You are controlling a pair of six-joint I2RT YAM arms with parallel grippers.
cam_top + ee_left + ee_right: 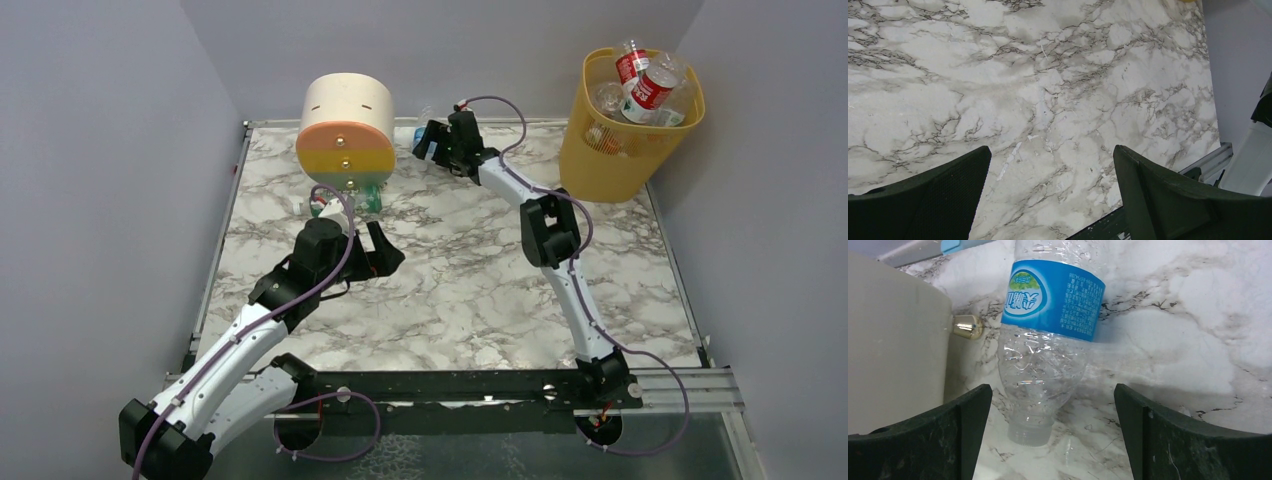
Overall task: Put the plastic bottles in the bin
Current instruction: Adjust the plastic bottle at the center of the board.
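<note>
Right gripper is wide open, black fingers spread, holding nothing. It sits low at the far centre of the white-grey marble-patterned table, just right of the round cream-orange-yellow-green drawer unit.

A clear plastic bottle with a blue label lies on the table right in front of this gripper. Its neck points toward the wrist camera and its body runs away from it. Jaws stand either side of the neck end, not touching it. The bottle lies just beside the cream wall of the drawer unit, next to a gold knob.

Left gripper is also fully open and empty, with only bare marble between its fingers. In the top view it hovers left of centre, near the front of the drawer unit.

A second bottle, clear-greenish, lies at the foot of the drawer unit. It is partly hidden by the left arm and its label is unclear.

The tall translucent yellow-orange bin stands at the far right corner, well apart from both grippers. Several clear bottles are piled up to its rim, including a red-labelled bottle on top.
</note>
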